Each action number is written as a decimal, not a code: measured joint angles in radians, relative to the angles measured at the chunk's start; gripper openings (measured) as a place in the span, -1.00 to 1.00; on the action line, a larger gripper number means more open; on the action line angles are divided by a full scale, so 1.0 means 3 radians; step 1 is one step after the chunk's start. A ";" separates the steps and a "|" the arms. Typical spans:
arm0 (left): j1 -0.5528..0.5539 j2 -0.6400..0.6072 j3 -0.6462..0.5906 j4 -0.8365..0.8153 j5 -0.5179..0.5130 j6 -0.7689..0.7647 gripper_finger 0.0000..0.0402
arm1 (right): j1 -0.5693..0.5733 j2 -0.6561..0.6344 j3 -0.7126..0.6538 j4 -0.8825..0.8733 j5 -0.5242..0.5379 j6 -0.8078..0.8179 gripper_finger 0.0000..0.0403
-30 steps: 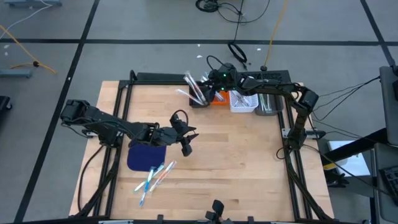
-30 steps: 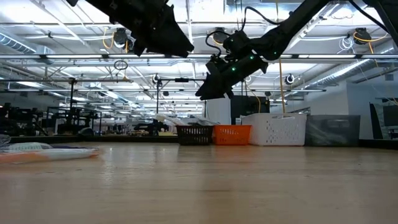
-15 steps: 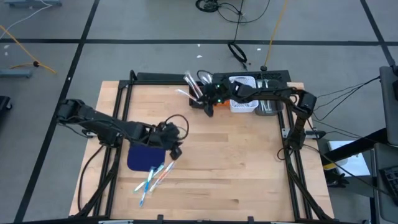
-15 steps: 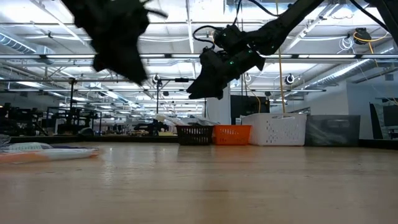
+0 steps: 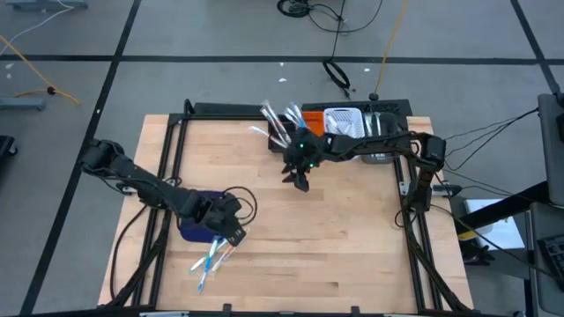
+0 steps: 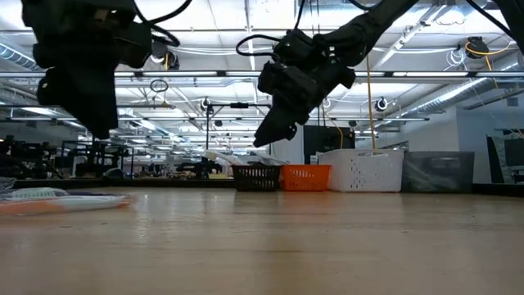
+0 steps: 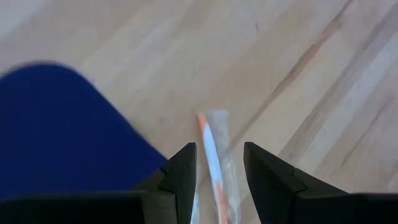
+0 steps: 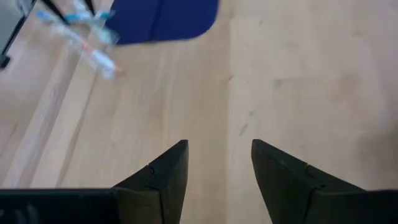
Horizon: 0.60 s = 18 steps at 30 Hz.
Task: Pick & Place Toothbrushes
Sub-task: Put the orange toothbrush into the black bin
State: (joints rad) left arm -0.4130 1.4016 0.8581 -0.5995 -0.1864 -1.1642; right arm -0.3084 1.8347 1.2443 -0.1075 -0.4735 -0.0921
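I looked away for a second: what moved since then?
The left pincer swung back from mid-table to above the loose toothbrushes beside the blue mat, open and empty. The right pincer left the bins toward mid-table, open, empty. Brushes, mat and bins stayed put.

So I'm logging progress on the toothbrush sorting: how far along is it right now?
Partly done. Several toothbrushes already stand in the black bin at the back. Nothing is in hand: the left gripper hangs with open jaws over the orange-tipped toothbrush beside the blue mat, and the right gripper is empty, out over the table. A small cluster by the mat is left.
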 joint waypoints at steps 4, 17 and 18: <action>-0.0075 0.0143 0.0000 -0.0015 0.0012 -0.0196 -0.33 | 0.0090 0.0000 -0.0101 0.0043 0.0000 0.0001 -0.17; 0.0004 0.0765 0.0000 0.0180 0.0537 -0.0380 -0.33 | 0.0312 0.0000 -0.0309 0.0114 0.0002 0.0004 -0.17; 0.0015 0.0784 0.0001 0.0214 0.0538 -0.0380 -0.34 | 0.0326 0.0000 -0.0316 0.0112 0.0002 0.0004 -0.17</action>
State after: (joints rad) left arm -0.4086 1.6367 0.8585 -0.5355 -0.0251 -1.2781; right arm -0.2105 1.8347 1.1495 -0.0739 -0.4728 -0.0910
